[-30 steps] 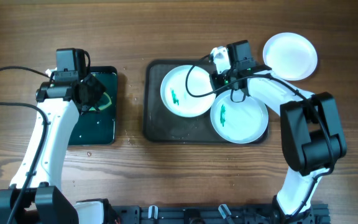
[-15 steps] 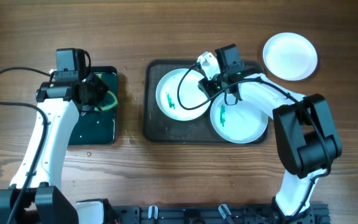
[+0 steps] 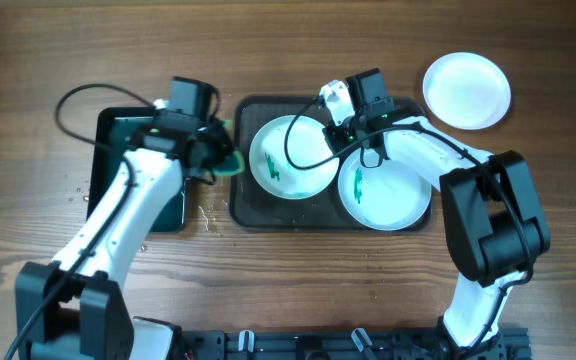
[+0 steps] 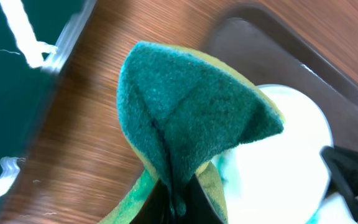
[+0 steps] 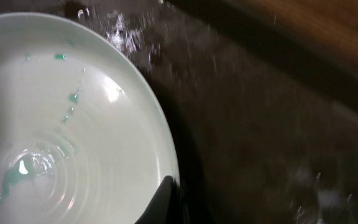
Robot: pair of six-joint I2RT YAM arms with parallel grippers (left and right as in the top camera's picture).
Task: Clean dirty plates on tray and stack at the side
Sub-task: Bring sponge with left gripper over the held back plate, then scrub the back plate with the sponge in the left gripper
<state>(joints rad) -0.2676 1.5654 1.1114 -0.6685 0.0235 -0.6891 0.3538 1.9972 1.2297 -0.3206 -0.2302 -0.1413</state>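
The dark tray (image 3: pixel 243 205) holds two white plates. The left plate (image 3: pixel 286 158) has green smears, and my right gripper (image 3: pixel 339 128) is shut on its right rim. In the right wrist view its finger (image 5: pixel 168 194) hooks over that plate's edge (image 5: pixel 73 130) above the wet tray (image 5: pixel 266 124). The second smeared plate (image 3: pixel 388 195) lies at the tray's right. A third white plate (image 3: pixel 466 90) sits on the table at the far right. My left gripper (image 3: pixel 213 155) is shut on a green sponge (image 4: pixel 185 106) at the tray's left edge, next to the left plate (image 4: pixel 291 155).
A smaller glossy black tray (image 3: pixel 133 185) lies left of the dark tray, partly under my left arm; it also shows in the left wrist view (image 4: pixel 11 93). Water drops dot the wood between the two trays. My right arm reaches over the second plate.
My left arm has swung right from the black tray to the dark tray's left edge with the sponge. The right gripper has shifted the left plate slightly left and held it.
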